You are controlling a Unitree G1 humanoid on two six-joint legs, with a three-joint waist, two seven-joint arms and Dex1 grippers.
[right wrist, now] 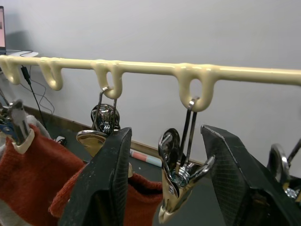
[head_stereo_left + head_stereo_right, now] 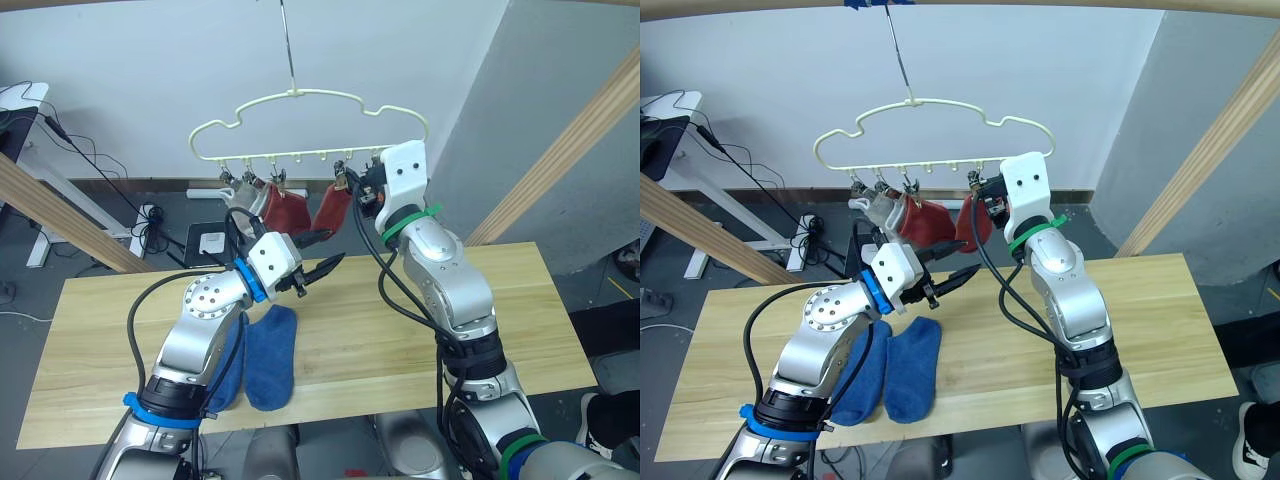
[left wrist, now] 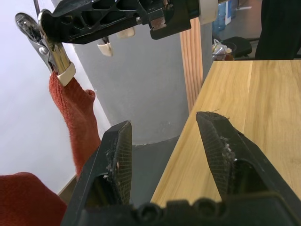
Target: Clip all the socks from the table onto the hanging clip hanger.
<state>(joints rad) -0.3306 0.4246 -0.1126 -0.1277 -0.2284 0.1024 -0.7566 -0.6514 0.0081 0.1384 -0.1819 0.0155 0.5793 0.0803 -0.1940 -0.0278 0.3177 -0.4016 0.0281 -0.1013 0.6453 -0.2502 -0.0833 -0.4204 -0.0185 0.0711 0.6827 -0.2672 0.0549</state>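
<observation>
Socks: we see two blue socks (image 2: 262, 358) lying on the table (image 2: 400, 330) and rust red socks (image 2: 285, 208) clipped to the clip hanger (image 2: 300, 125). Left gripper (image 2: 318, 270) gapes empty; right gripper (image 1: 167, 188) straddles an unused clip (image 1: 178, 183), fingers apart.

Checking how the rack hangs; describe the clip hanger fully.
The clip hanger is pale yellow thin wire with a wavy outline, hung upright by a thin metal hook above the table's far edge. Small metal clips dangle from loops along its bottom bar; several hold socks. The right end effector brackets one empty clip.
</observation>
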